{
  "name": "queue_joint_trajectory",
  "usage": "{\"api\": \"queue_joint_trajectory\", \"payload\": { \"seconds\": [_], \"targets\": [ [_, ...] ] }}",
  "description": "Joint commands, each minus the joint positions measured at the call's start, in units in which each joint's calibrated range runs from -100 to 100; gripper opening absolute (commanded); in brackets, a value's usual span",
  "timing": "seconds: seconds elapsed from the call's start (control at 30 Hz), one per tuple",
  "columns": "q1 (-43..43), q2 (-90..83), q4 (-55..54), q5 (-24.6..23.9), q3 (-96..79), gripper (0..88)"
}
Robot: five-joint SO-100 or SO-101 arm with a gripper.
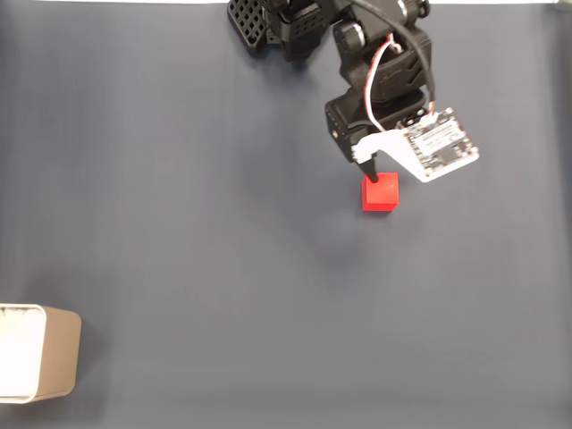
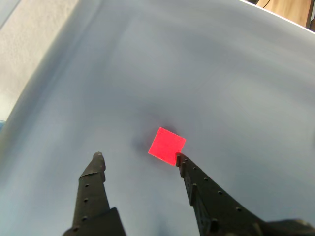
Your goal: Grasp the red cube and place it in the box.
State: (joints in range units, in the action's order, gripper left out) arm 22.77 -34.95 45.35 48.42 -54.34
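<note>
The red cube (image 1: 381, 194) rests on the dark grey mat right of centre in the fixed view. Above its far edge hangs my gripper (image 1: 375, 173), partly covered by a white camera mount. In the wrist view the gripper (image 2: 139, 157) is open, its two dark fingers spread wide. There the red cube (image 2: 167, 146) lies just past the right fingertip (image 2: 180, 160), not between the fingers. The tan box (image 1: 61, 353) with a white inside stands at the lower left edge of the fixed view, far from the arm.
The arm's black base (image 1: 286, 22) sits at the top middle of the fixed view. The grey mat (image 1: 206, 223) spreads flat between cube and box. In the wrist view a pale floor (image 2: 29, 44) and the mat's edge show at upper left.
</note>
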Motion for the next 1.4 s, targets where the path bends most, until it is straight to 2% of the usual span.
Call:
{"api": "queue_joint_trajectory", "payload": {
  "seconds": [0.0,1.37],
  "targets": [
    [-1.47,-2.48,-2.97,1.17,-2.14,36.1],
    [-4.10,5.32,-14.69,2.00,-8.16,38.6]
  ]
}}
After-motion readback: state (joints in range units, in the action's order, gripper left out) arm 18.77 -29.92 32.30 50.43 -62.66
